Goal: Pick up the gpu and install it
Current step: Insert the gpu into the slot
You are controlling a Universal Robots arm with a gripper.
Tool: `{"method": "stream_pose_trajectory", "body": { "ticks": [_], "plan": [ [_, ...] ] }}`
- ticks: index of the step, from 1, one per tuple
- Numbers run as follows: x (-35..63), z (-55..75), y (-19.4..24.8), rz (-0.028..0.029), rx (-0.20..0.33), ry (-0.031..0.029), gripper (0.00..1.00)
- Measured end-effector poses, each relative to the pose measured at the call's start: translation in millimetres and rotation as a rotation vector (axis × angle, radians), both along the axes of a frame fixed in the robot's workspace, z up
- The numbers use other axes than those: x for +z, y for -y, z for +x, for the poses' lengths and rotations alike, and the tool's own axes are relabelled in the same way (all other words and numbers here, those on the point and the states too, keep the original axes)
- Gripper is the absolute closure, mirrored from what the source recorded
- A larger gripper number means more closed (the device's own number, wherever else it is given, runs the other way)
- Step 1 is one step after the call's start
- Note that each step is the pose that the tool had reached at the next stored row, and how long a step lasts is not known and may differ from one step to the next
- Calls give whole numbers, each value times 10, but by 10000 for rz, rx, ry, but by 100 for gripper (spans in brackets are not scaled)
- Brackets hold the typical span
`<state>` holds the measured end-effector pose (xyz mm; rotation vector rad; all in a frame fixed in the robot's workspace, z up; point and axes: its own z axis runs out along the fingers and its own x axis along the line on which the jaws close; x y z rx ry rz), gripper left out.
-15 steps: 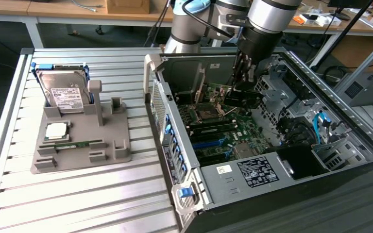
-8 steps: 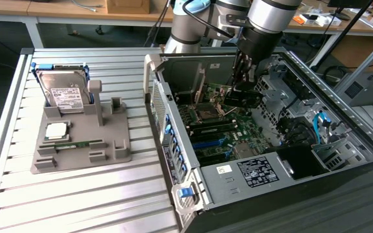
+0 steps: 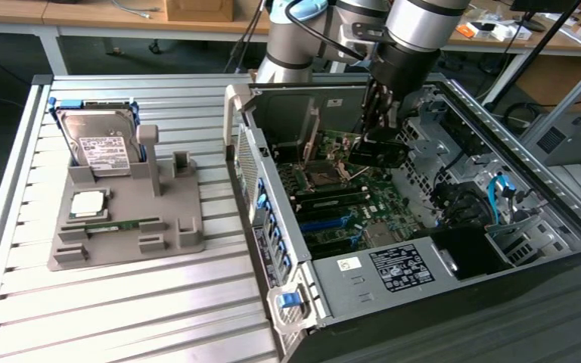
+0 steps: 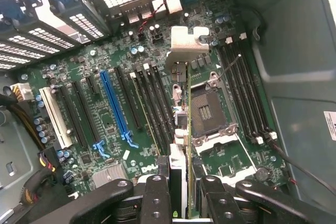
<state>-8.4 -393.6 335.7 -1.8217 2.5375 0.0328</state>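
Hovering inside the open computer case (image 3: 520, 144), the gripper (image 4: 181, 198) pinches the gpu (image 4: 187, 45) edge-on above the motherboard (image 4: 79, 72), just beside the CPU socket (image 4: 207, 111), apart from the blue slot (image 4: 113, 103). Risk: any tilt or misalignment could jam the connector or scrape components.

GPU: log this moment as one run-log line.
tool: shut on gpu | gpu: edge-on over motherboard, inside case | slot: not seated
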Motion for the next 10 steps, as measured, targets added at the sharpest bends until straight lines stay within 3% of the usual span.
{"method": "stream_pose_trajectory", "body": {
  "ticks": [10],
  "plan": [
    [0,0,0,0,328,0,73]
  ]
}}
